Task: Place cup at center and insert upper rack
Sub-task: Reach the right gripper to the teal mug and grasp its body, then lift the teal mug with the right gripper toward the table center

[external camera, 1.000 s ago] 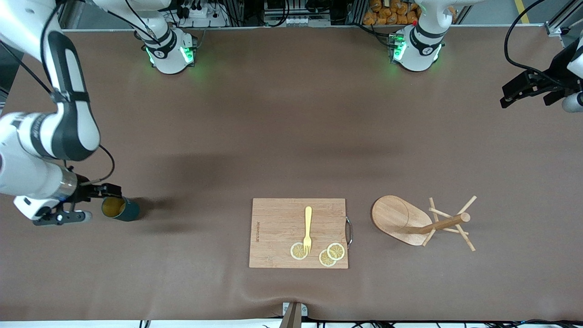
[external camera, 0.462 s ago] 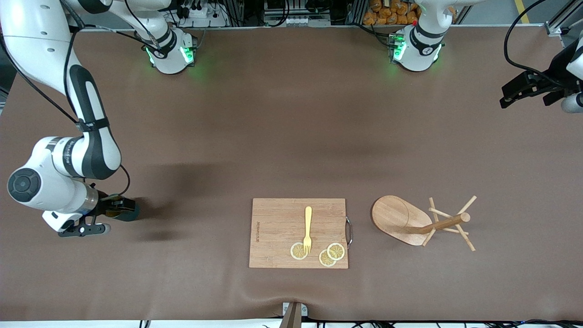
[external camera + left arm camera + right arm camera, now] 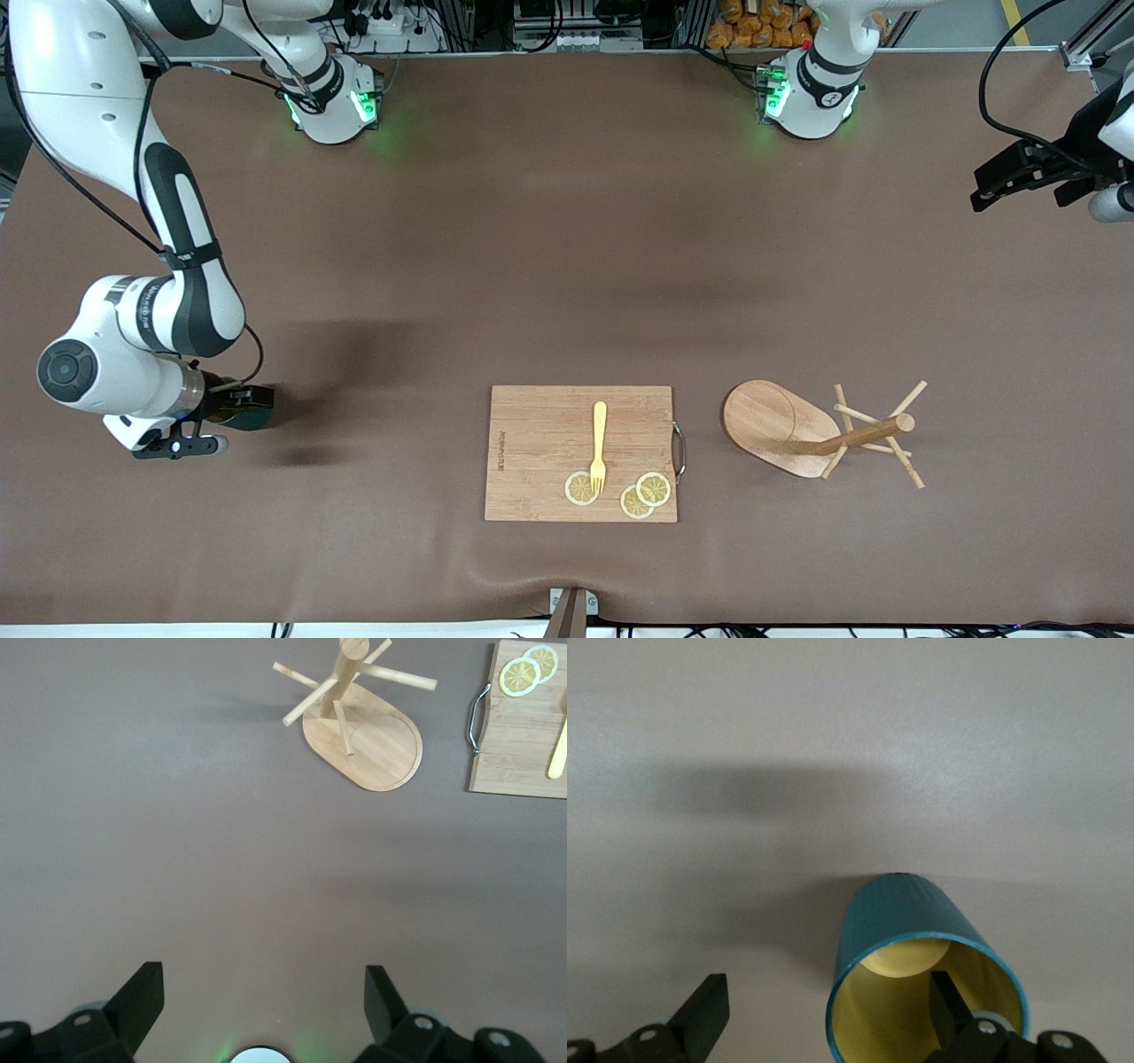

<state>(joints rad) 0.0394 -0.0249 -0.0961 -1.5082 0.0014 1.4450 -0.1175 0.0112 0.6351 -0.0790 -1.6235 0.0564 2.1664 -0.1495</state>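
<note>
A brown mat covered the bench (image 3: 567,230), cabling and racks along its robot-side edge. At the right arm's end, the right gripper (image 3: 232,409) stood parted at the cup (image 3: 917,979) – one finger (image 3: 948,1001) inside its rim, one outside. The left gripper (image 3: 264,1005) waited wide apart, holding nothing, over the left arm's end, with the upright upper rack (image 3: 819,430) beside the cutting board (image 3: 580,452)

We look down on a broad work table.
Its brown cover (image 3: 567,248) lies smooth under soft, even light, and we see cables and equipment crowding its top edge (image 3: 567,22).
</note>
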